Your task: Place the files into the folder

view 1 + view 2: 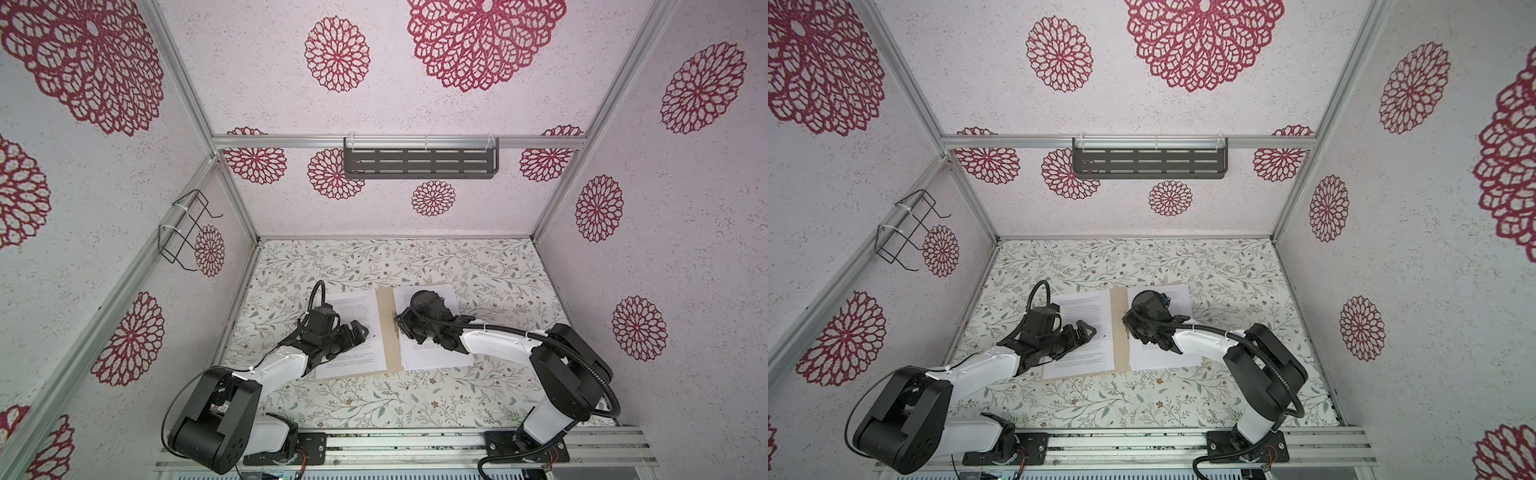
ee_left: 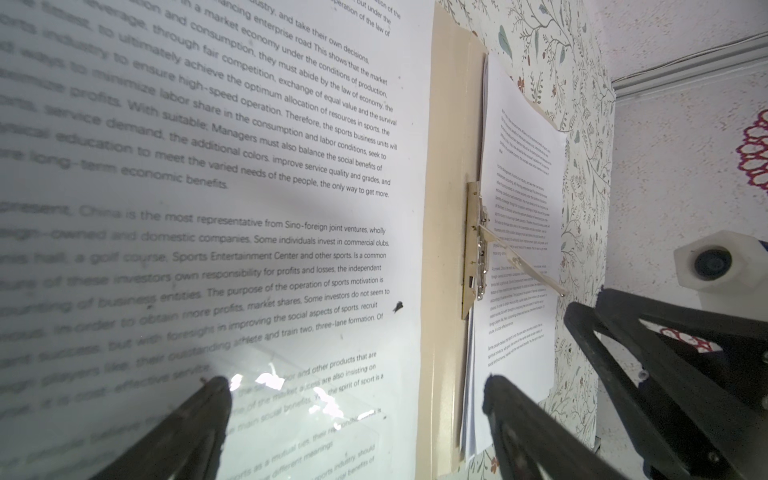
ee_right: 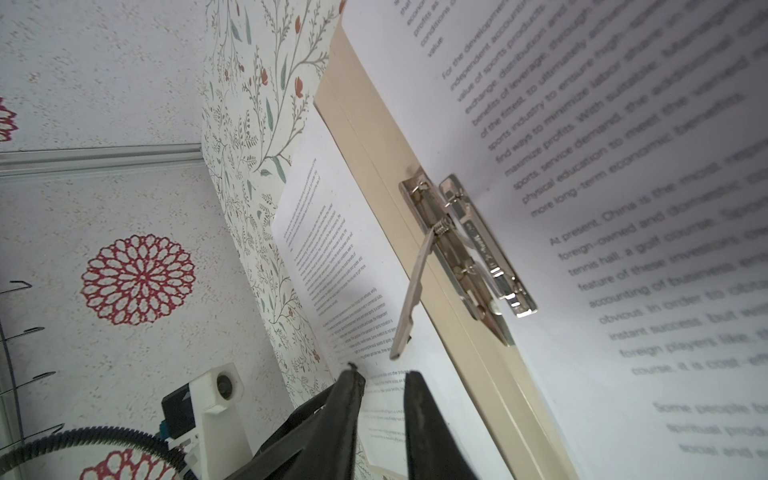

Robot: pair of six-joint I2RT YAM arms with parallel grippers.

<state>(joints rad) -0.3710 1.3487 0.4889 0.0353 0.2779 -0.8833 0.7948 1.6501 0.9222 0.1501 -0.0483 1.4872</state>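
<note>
Since the folder [image 1: 384, 332] lies open and flat at the centre of both top views, its tan spine shows as a strip between two lots of paper: one sheet [image 1: 357, 303] on the half toward frame left, and a stack [image 1: 428, 357] on the half toward frame right. The stack is tucked under the clip [image 3: 482, 249] at the spine, whose lever [image 3: 411, 291] stands raised, so I judge the papers are loaded but not yet clamped. Just beside the lever tip hangs the right tool [image 3: 384, 376], its jaws a narrow gap apart with nothing between them, seemingly placed to push the lever. Spread wide and empty, the left tool [image 2: 356, 382] sits low over the sheet, perhaps to keep that half from lifting; whether it touches the paper I cannot tell. The stack is not squared, its edges show in layers, and it hides nearly all of its half of the folder, so closing could catch a corner. Bare worktop [image 1: 498, 270] lies all round, most toward the frame's top and right, while over the spine, between the tools, room is tight.
</note>
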